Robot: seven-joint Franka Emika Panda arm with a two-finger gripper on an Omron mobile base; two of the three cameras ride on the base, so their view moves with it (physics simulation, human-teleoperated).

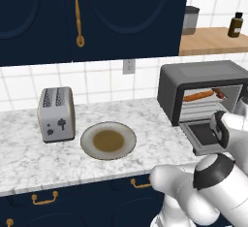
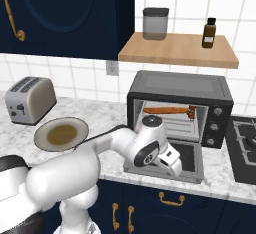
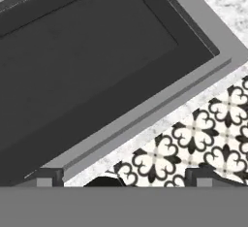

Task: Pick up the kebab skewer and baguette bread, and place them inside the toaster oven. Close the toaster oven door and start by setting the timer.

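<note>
The toaster oven (image 1: 203, 73) (image 2: 180, 85) stands on the counter with its door (image 1: 201, 134) (image 2: 192, 158) (image 3: 87, 61) dropped flat open. On the wire rack inside lies the orange-brown baguette bread (image 1: 198, 96) (image 2: 162, 110). The kebab skewer (image 1: 219, 93) (image 2: 191, 112) rests just to its right. My gripper (image 3: 123, 177) is open and empty. It hovers over the front edge of the lowered door, looking down on the dark glass and the grey bar handle (image 3: 160, 107). The hand (image 2: 167, 160) sits low at the door's right front.
A brown-centred plate (image 1: 107, 140) (image 2: 61, 134) and a silver two-slot toaster (image 1: 56, 113) (image 2: 30, 99) stand left of the oven. A wooden shelf (image 2: 180, 48) above holds a jar and a bottle. A stove (image 2: 245, 148) is at the right. Patterned floor (image 3: 203, 138) shows past the counter edge.
</note>
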